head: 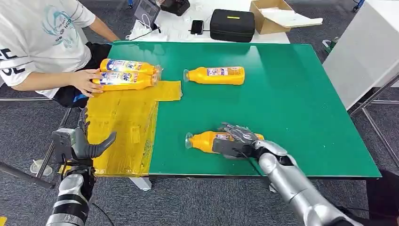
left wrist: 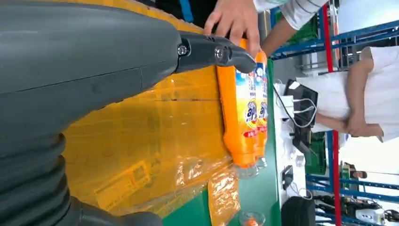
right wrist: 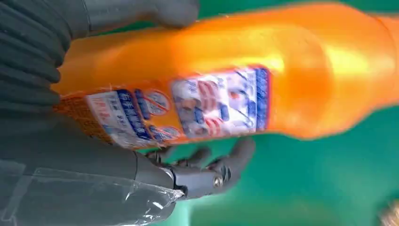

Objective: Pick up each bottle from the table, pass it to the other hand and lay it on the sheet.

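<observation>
An orange bottle (head: 202, 140) (right wrist: 211, 61) lies on its side near the front edge of the green table (head: 291, 103). My right hand (head: 237, 139) (right wrist: 70, 165) is wrapped over its body, thumb on one side and fingers curled round the other. A second orange bottle (head: 216, 75) lies loose further back on the table. Two more bottles (head: 124, 81) (left wrist: 240, 108) lie side by side at the far end of the yellow sheet (head: 122, 122) (left wrist: 141, 141). My left hand (head: 80, 143) (left wrist: 94, 61) hovers with fingers apart and nothing in it at the sheet's near left edge.
A person in a white shirt sits at the far left, one hand (head: 87, 81) (left wrist: 235, 19) resting on the two bottles on the sheet. Behind the green table stand a black case (head: 232, 24), a cardboard box (head: 275, 16) and a phone (head: 197, 26).
</observation>
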Action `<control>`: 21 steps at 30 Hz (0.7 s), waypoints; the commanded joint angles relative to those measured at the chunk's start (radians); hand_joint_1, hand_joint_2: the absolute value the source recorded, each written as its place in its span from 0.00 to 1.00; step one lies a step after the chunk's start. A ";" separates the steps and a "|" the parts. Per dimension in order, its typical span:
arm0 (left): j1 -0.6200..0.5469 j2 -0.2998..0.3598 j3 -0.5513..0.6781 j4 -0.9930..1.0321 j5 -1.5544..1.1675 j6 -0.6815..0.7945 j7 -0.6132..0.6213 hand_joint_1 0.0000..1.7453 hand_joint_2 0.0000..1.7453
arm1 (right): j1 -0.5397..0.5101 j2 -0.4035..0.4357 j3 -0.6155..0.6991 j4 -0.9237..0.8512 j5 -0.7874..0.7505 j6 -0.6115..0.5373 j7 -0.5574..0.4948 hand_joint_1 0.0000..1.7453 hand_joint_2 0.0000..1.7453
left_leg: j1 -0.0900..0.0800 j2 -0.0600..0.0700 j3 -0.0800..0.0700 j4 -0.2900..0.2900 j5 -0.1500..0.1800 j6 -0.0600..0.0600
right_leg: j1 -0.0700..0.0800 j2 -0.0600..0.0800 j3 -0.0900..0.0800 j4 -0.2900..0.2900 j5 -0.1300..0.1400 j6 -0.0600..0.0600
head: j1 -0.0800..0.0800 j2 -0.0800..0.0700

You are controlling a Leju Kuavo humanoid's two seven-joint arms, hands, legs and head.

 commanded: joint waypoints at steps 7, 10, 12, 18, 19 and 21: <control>-0.079 -0.024 0.029 0.146 0.017 -0.008 0.002 0.00 1.00 | -0.041 -0.139 0.180 0.031 -0.031 0.051 0.024 1.00 1.00 | 0.001 -0.001 0.003 -0.001 0.000 0.001 | 0.001 -0.003 0.004 -0.002 0.000 -0.001 | 0.000 0.000; -0.079 -0.024 0.029 0.146 0.017 -0.008 0.002 0.00 1.00 | -0.041 -0.139 0.180 0.031 -0.031 0.051 0.024 1.00 1.00 | 0.001 0.000 0.003 0.000 0.000 0.001 | 0.001 -0.002 0.004 -0.002 0.000 -0.001 | -0.001 0.000; -0.080 -0.024 0.025 0.149 0.019 -0.003 0.002 0.00 1.00 | -0.042 -0.146 0.191 0.028 -0.043 0.052 0.025 1.00 1.00 | 0.000 0.000 0.002 0.000 0.000 0.001 | 0.001 -0.002 0.003 -0.001 0.000 0.000 | -0.001 0.000; -0.082 -0.024 0.011 0.154 0.024 0.007 0.002 0.00 1.00 | -0.020 -0.122 0.210 0.038 -0.075 -0.030 0.021 1.00 1.00 | 0.001 0.000 0.004 0.000 -0.001 0.002 | 0.002 -0.003 0.006 -0.003 0.000 -0.001 | 0.000 0.000; -0.079 -0.024 0.008 0.151 0.024 0.008 0.002 0.00 1.00 | -0.004 -0.108 0.201 0.032 -0.075 -0.075 0.017 1.00 1.00 | 0.001 -0.001 0.003 -0.001 0.000 0.001 | 0.001 -0.002 0.004 -0.002 0.000 0.000 | -0.001 0.000; -0.064 -0.025 0.004 0.130 0.029 0.012 0.002 0.00 1.00 | 0.066 -0.044 0.119 -0.014 -0.074 -0.238 0.000 1.00 1.00 | 0.001 -0.001 0.004 -0.001 0.000 0.000 | 0.002 -0.003 0.005 -0.002 0.000 -0.001 | 0.000 0.000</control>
